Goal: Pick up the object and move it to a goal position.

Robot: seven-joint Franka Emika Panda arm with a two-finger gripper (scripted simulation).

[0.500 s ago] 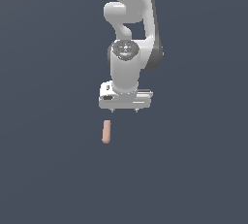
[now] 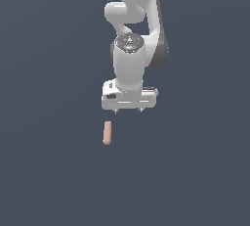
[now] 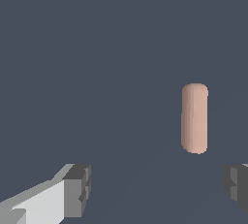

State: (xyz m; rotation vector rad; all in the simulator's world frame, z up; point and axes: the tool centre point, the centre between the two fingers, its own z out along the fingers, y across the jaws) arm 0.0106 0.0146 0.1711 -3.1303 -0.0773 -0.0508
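Observation:
The object is a small salmon-pink cylinder with rounded ends (image 2: 107, 133). It lies on the dark grey floor, below and a little to the exterior view's left of my white gripper (image 2: 128, 109). It also shows in the wrist view (image 3: 194, 118), ahead of the fingertips and nearer one of them. My gripper (image 3: 157, 189) is open and empty, with the two dark fingertips (image 3: 77, 189) far apart. It is apart from the object and touches nothing.
The flat dark grey floor (image 2: 49, 171) fills both views. The white arm (image 2: 134, 14) rises behind the gripper. No other objects show.
The gripper has shifted slightly in the exterior view; the object lies where it was.

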